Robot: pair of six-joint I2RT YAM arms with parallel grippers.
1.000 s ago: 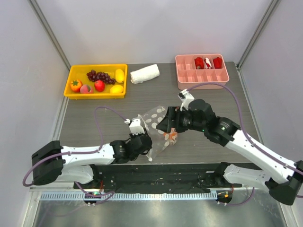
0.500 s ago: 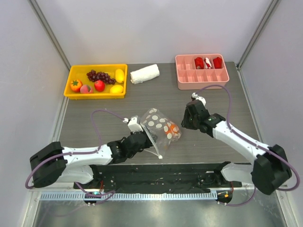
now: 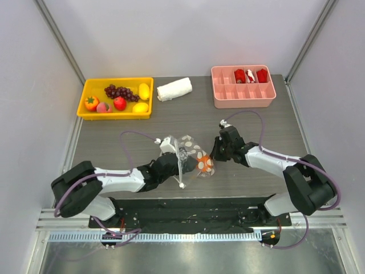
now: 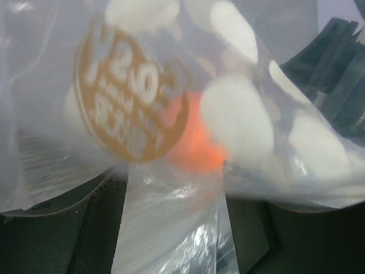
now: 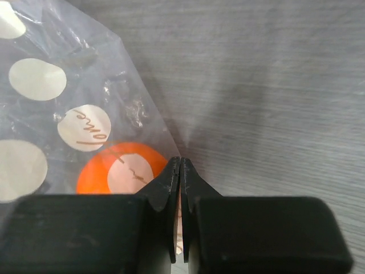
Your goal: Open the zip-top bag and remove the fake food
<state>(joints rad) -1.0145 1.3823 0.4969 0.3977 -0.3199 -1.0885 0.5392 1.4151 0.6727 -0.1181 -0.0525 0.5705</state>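
Zip-top bag (image 3: 191, 153): clear, white-dotted, crumpled, at mid tabletop (image 3: 114, 131) btwn both hands. Orange fake food (image 5: 122, 168) is inside. Left hand (image 3: 174, 162) is against bag and film covers its cam; its fingers are apart. Right hand (image 5: 180, 162) has fingers pressed together at bag's edge. Yellow tray (image 3: 117, 80), cloth roll (image 3: 174, 89) and pink tray (image 3: 225, 91) sit at far side.

You were in a robot test lab, not a home. Plain grey walls (image 3: 182, 34) and metal posts (image 3: 60, 40) closed in one small dark table (image 3: 171, 117). Two robot arms (image 3: 117, 181) were bolted at its near edge. Toy fruit (image 3: 119, 103) sat in a yellow tray (image 3: 117, 80).
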